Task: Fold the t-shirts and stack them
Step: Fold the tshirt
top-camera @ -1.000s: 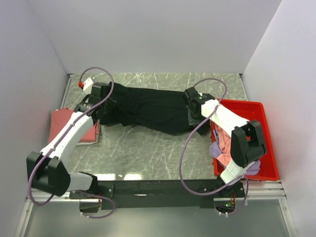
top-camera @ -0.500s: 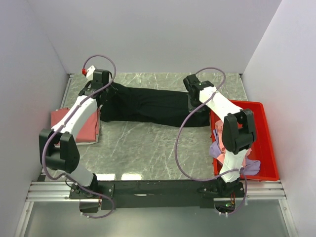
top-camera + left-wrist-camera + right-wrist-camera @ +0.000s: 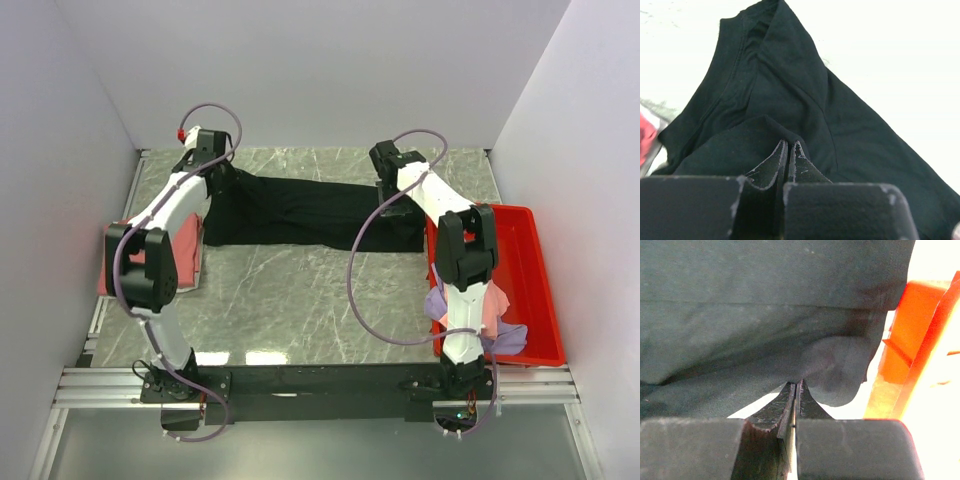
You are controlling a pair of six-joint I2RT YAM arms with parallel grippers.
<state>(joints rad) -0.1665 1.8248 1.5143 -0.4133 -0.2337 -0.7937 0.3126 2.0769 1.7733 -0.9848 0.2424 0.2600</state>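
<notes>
A large black t-shirt (image 3: 300, 212) lies stretched across the far half of the table between my two grippers. At the shirt's left end my left gripper (image 3: 222, 178) is shut on a fold of the black cloth (image 3: 790, 90), its fingertips (image 3: 789, 144) pinched together. My right gripper (image 3: 392, 195) holds the shirt's right end; in the right wrist view its tips (image 3: 796, 383) are shut on a bunched edge of the black t-shirt (image 3: 765, 315). A folded salmon-red t-shirt (image 3: 185, 250) lies at the table's left edge, partly under my left arm.
A red plastic bin (image 3: 530, 290) stands at the right edge, close to the black shirt's right end (image 3: 920, 340). A pink shirt (image 3: 490, 300) and a lavender one (image 3: 512, 340) lie crumpled in it. White walls close off the back and both sides.
Both arms have reached toward the back wall, dragging the black t-shirt with them. The shirt has gone from a slanted, crumpled band to a straighter, flatter one.
</notes>
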